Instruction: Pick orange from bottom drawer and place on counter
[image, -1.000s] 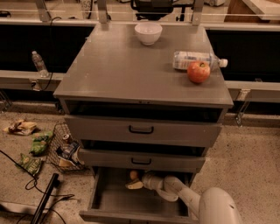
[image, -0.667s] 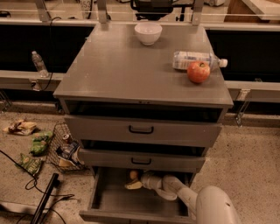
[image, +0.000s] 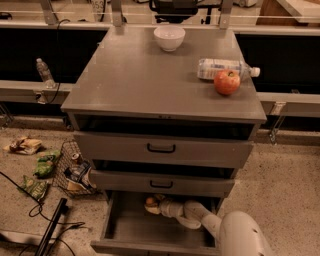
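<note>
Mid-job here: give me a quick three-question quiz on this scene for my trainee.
1. True or false: the gripper is inside the bottom drawer.
2. What lies just behind the apple on the counter? A) a mug B) a water bottle C) a plate
3. Fill in: in the camera view, the orange lies toward the drawer's back ____ side, close to the gripper.

Key: 1 true; 2 B; 3 left.
</note>
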